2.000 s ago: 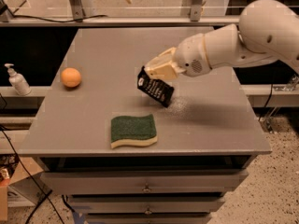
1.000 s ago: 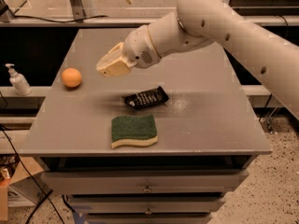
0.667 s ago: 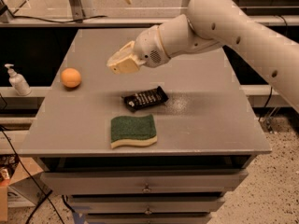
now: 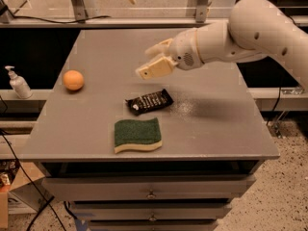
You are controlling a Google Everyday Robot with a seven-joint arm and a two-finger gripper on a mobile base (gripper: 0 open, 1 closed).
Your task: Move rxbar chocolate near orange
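The rxbar chocolate [image 4: 149, 101], a flat black wrapped bar with white print, lies on the grey table [image 4: 211, 124] near its middle. The orange [image 4: 73, 80] sits near the table's left edge, well to the left of the bar and apart from it. My gripper [image 4: 154, 59] hovers above the table just behind the bar, with its beige fingers [image 4: 155, 68] apart and nothing between them. The white arm reaches in from the right.
A green-and-yellow sponge [image 4: 137, 134] lies just in front of the bar near the table's front edge. A white pump bottle [image 4: 18, 83] stands on a ledge left of the table. Drawers are below the tabletop.
Earlier my gripper held the bar; it has since let go, and the bar lies flat on the table. The empty gripper went left, then back to the right.
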